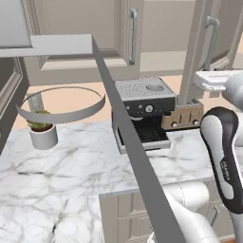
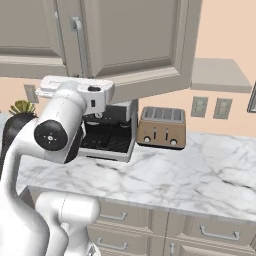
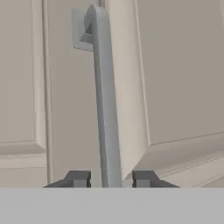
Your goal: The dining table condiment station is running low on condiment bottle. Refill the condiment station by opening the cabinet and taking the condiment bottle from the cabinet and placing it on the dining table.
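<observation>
Two dark fingertips of the gripper [image 3: 111,179] stand slightly apart astride the silver handle [image 3: 105,100] of the cabinet [image 3: 175,74], its door ajar, contents hidden

1. Cabinet [image 2: 135,45]: beige panelled doors w/ silver bar handle [image 3: 105,100]
2. Gripper [image 3: 111,178]: dark grey finger tips
3. Counter [image 2: 200,175]: white-grey marble, veined; beige drawers [image 2: 215,232] below
4. Coffee machine [image 1: 142,111]: silver & black
5. Toaster [image 2: 161,127]: brown/copper, dark slots
6. Plant [image 1: 40,126]: green, in white pot
7. Wall [image 2: 225,30]: peach
</observation>
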